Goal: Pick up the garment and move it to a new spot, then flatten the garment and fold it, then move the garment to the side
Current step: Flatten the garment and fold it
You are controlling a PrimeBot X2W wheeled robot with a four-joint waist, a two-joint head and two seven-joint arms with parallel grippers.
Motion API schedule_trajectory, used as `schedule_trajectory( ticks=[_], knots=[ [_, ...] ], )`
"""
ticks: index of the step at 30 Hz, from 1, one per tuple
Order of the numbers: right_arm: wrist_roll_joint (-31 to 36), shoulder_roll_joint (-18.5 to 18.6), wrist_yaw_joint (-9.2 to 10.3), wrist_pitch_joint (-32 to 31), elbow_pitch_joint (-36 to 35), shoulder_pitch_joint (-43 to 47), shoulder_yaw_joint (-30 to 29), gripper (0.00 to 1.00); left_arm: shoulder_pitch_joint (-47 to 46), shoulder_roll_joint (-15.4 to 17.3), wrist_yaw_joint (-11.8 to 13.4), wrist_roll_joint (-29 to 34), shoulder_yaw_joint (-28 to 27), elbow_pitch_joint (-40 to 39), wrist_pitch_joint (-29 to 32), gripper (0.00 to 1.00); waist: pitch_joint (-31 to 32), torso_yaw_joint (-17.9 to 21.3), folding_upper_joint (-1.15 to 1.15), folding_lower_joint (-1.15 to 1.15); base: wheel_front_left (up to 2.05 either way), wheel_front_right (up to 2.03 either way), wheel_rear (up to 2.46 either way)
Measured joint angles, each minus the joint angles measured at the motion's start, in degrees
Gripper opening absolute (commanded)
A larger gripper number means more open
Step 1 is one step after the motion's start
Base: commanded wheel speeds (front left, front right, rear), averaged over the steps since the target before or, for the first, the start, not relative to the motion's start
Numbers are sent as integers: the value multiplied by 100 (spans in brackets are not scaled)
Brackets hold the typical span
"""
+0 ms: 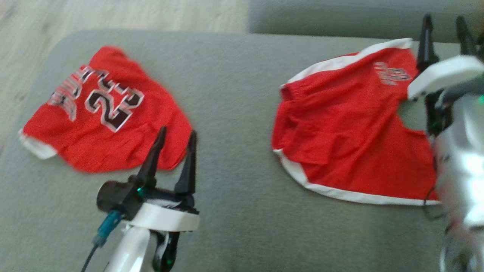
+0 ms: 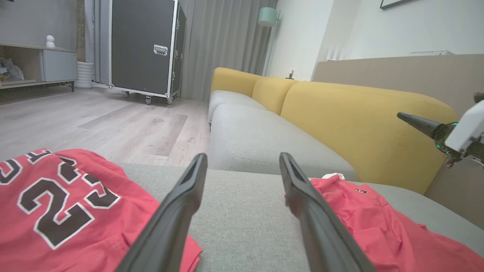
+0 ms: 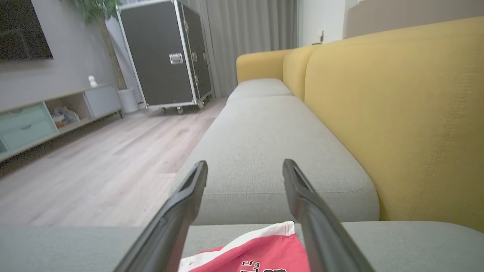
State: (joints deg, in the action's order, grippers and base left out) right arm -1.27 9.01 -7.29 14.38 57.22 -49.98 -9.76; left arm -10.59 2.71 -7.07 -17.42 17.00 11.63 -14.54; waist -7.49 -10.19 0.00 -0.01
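Observation:
The garment, red shorts (image 1: 340,128) with white trim, lies spread on the right half of the grey cushion (image 1: 234,94). My right gripper (image 1: 443,18) stands open just past the shorts' far right corner, with nothing between its fingers. In the right wrist view the white-edged corner of the shorts (image 3: 261,249) lies below the open right gripper (image 3: 245,163). A red jersey (image 1: 106,113) numbered 23 lies flat at the left. My left gripper (image 1: 177,132) is open and empty, over the jersey's near right edge. The left wrist view has the left gripper (image 2: 242,156) between the jersey (image 2: 56,211) and the shorts (image 2: 378,226).
Past the cushion a second grey seat (image 3: 261,143) continues along a yellow sofa back (image 3: 397,113). Pale wood floor (image 1: 113,15) lies beyond the cushion's far left edge. A black wheeled case (image 2: 143,49) stands across the room. Bare cushion separates the two red pieces.

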Motion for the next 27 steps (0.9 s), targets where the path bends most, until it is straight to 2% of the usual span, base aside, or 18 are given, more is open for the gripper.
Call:
schedule_trajectory(
  ticks=[5, 9, 15, 20, 25, 27],
  knots=[
    [-604, -186, 0, 1, -1610, 1517, 720, 100, 188, 4, -1, -114, -237, -9, 1, 100, 249, 506, 0, 0, 0, 0, 0],
    [-795, -291, 0, 1, -2609, 2810, 827, 100, 289, 3, -7, -119, -388, -19, 0, 100, 429, 887, 0, 0, 0, 0, 0],
    [-1078, -556, 0, 1, -3805, 4113, 977, 100, 538, 5, -9, -133, -443, -31, 1, 100, 604, 1376, 0, 0, 0, 0, 0],
    [-1078, -590, 0, 1, -4305, 4759, 959, 100, 561, 5, -38, -109, -463, -10, 0, 100, 535, 1576, 0, 0, 0, 0, 0],
    [-1255, -631, 0, 1, -4467, 4722, 1050, 100, 513, 86, -51, -12, -338, 167, 0, 100, 353, 1709, 0, 1, 0, 0, 0],
    [-1285, -632, 0, 1, -4490, 4635, 1043, 100, 348, 234, -51, 33, -44, 402, 0, 100, 263, 1757, 0, 2, 0, 0, 0]
  ],
)
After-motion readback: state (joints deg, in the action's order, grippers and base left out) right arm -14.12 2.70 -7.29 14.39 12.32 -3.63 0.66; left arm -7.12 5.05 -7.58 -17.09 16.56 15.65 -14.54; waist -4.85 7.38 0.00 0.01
